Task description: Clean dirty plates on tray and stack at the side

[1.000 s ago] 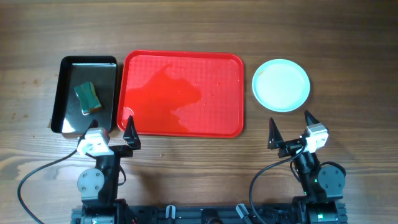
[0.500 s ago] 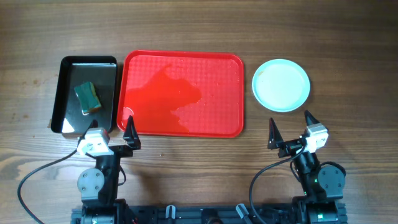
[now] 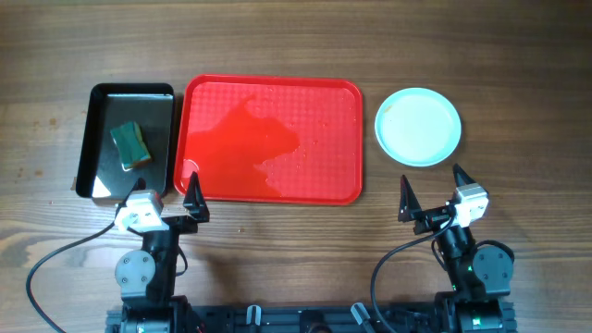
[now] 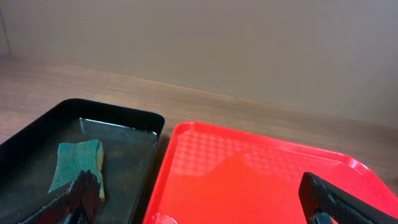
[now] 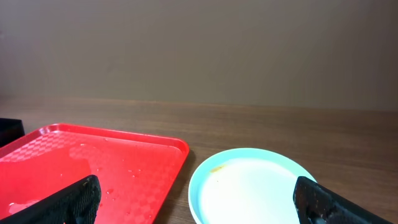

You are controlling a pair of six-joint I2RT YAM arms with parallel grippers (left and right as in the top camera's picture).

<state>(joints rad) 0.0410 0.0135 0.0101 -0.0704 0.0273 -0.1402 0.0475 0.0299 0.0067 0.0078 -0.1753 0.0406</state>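
The red tray (image 3: 273, 139) lies at the middle of the table with a wet patch on its base and no plate on it. To its right, on the wood, the plates (image 3: 417, 127) show as one round pale mint disc; how many are stacked I cannot tell. In the right wrist view the top plate (image 5: 252, 186) has a small orange speck near its far-left rim. My left gripper (image 3: 166, 190) hangs open at the tray's near-left corner. My right gripper (image 3: 431, 180) stands open just in front of the plates. Both hold nothing.
A black metal pan (image 3: 102, 102) sits left of the tray, holding shallow liquid and a green-and-yellow sponge (image 3: 130, 145). The sponge (image 4: 78, 163) also appears in the left wrist view, beside the tray's edge (image 4: 180, 134). Bare wood surrounds everything.
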